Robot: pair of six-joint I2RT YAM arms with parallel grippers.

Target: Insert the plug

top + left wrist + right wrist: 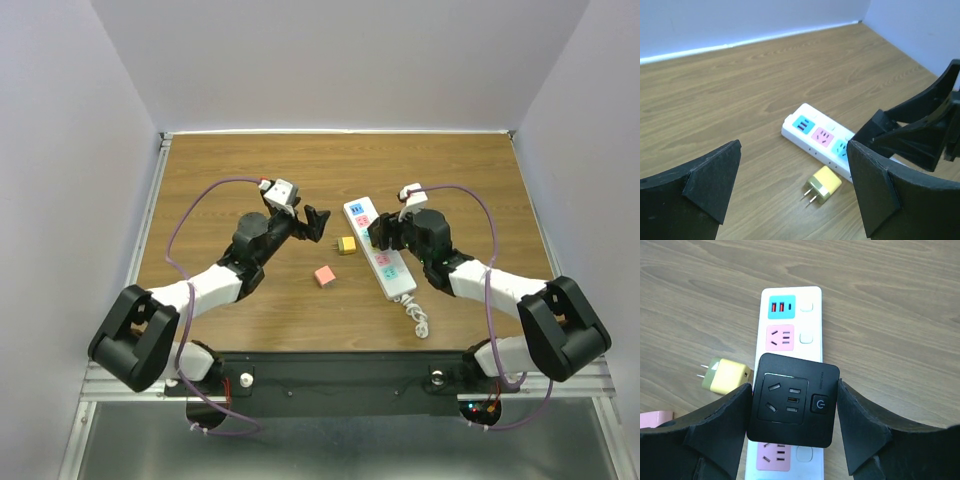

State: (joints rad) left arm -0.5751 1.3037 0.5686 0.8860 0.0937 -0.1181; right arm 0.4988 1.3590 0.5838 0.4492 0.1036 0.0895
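A white power strip (378, 248) with pink and blue sockets lies on the wooden table and also shows in the right wrist view (790, 320). My right gripper (795, 392) is shut on a black square plug adapter (792, 400), which is held in the air above the strip. A small yellow plug (823, 184) lies on its side just left of the strip (810, 132), prongs pointing away from it. My left gripper (792, 165) is open and empty, hovering high with the yellow plug between its fingers' line of sight. In the top view it (316, 222) is left of the yellow plug (346, 244).
A pink block (324, 276) lies on the table in front of the yellow plug. The strip's coiled white cord (415, 315) trails toward the near edge. The right gripper (920, 130) stands close to the left one's right finger.
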